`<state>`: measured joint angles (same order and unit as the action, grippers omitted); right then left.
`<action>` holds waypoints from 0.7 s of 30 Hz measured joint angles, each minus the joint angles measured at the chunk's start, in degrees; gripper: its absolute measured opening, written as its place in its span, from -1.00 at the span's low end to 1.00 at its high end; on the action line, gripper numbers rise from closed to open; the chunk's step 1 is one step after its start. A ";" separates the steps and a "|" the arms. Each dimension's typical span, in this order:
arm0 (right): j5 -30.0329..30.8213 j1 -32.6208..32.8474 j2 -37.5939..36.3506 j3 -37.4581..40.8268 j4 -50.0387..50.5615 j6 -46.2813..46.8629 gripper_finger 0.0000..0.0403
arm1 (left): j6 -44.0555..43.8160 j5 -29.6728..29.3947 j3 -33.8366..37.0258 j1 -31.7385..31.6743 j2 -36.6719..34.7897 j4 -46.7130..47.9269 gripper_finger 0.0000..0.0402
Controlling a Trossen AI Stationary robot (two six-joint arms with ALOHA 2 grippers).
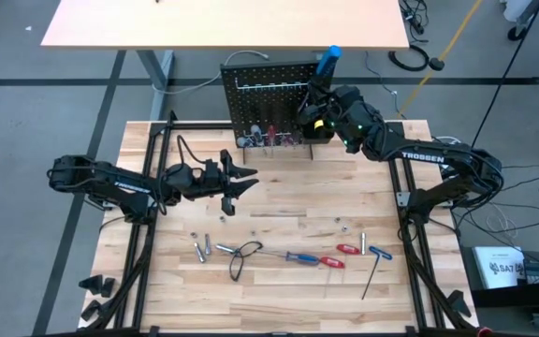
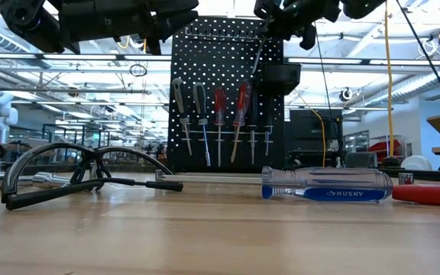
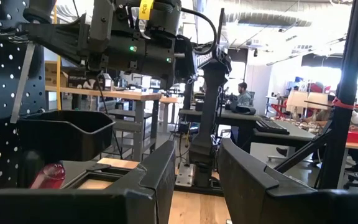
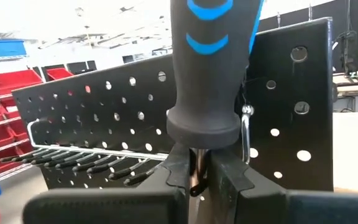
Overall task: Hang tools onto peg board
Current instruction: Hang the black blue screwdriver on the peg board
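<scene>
We see the right gripper (image 1: 318,110) up at the upright black perforated peg board (image 1: 251,94), near its right edge, clenched on the shaft of a black screwdriver with a blue-striped handle (image 4: 207,68); the handle stands above the fingers, right against the panel beside a metal hook (image 4: 246,130). On the board, we spot screwdrivers already hanging in a row: two grey-handled (image 2: 178,95) and two red-handled (image 2: 241,99). A small black bin (image 2: 279,78) sits on the board's right side. The left gripper (image 1: 237,181) hovers over the wooden table (image 1: 279,201) in front of the board, fingers spread and holding nothing. Near the table's front edge lie a pair of black-framed glasses, a blue-handled screwdriver (image 1: 298,256), a red-handled screwdriver (image 1: 348,249) and small silver bits (image 1: 201,250).
</scene>
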<state>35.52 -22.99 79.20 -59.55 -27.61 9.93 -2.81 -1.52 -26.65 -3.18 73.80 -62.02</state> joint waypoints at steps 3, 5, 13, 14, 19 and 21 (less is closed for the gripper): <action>0.07 -0.02 0.02 0.02 0.14 -0.04 -0.86 | 0.00 0.00 0.00 0.00 0.00 0.00 -0.39; 0.06 -0.04 0.04 0.02 0.21 -0.10 -0.80 | 0.02 0.00 0.00 0.00 0.00 0.00 -0.39; 0.45 -0.04 0.02 0.04 1.61 -0.43 -0.59 | 0.09 0.00 0.00 0.00 0.00 0.00 -0.39; 0.45 -0.04 0.00 0.04 1.83 -0.67 -0.58 | 0.09 0.00 0.00 0.00 0.00 0.02 -0.39; 0.44 -0.02 -0.03 0.04 2.82 -2.52 -0.57 | 0.07 0.00 0.00 0.00 0.00 0.03 -0.39; 0.44 -0.02 -0.04 0.04 3.10 -2.90 -0.56 | 0.07 0.00 0.00 0.00 0.00 0.01 -0.39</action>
<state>35.97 -23.00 79.15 -59.51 -24.52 7.03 -2.74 -1.52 -26.65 -3.18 73.80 -62.01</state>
